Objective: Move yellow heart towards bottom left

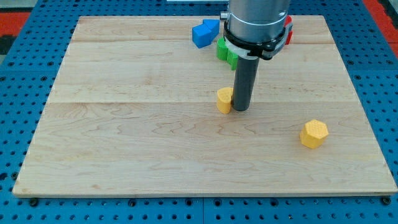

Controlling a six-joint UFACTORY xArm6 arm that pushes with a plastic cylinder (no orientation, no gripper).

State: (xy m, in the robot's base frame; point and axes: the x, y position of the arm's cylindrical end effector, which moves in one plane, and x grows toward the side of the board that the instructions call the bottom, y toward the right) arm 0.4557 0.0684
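- The yellow heart (pixel 224 99) is a small, chunky yellow block lying flat on the table (pixel 124 143), near the middle and a little toward the view's right.
- Only its left part shows; my rod hides its right side, so I cannot make out the heart outline fully.
- My tip (pixel 240 110) sits right against the heart's right edge, apparently touching it.

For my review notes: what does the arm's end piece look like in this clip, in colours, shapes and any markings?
A wide grey metallic cylindrical arm housing enters from the view's top, ringed at its base by a black collar with a thin white band. Below it hangs a straight dark grey rod, smooth and unmarked, ending at my tip. No cables show.
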